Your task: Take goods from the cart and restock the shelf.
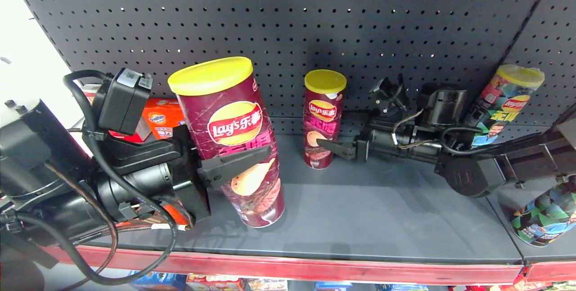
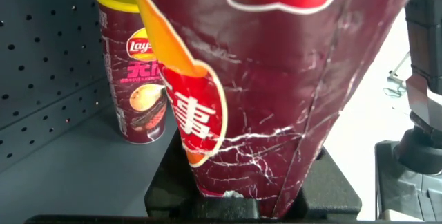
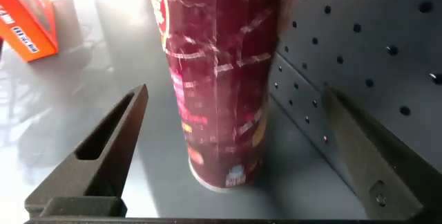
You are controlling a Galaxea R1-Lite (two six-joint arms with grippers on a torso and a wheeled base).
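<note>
A large maroon chip can (image 1: pixel 229 138) with a yellow lid stands slightly tilted at the front left of the grey shelf board (image 1: pixel 360 210). My left gripper (image 1: pixel 245 149) is shut on its middle, and the can (image 2: pixel 276 86) looms close in the left wrist view. Whether its base touches the board I cannot tell. A second maroon can (image 1: pixel 323 118) stands upright near the pegboard. My right gripper (image 1: pixel 321 137) is open around its lower half. In the right wrist view that can (image 3: pixel 217 79) sits between the fingers (image 3: pixel 103 148) with a gap on each side.
Orange boxes (image 1: pixel 163 118) lie at the back left behind my left arm. A colourful can (image 1: pixel 506 102) leans on the pegboard at the right; another (image 1: pixel 544 214) stands at the front right. A red strip (image 1: pixel 288 266) marks the shelf's front edge.
</note>
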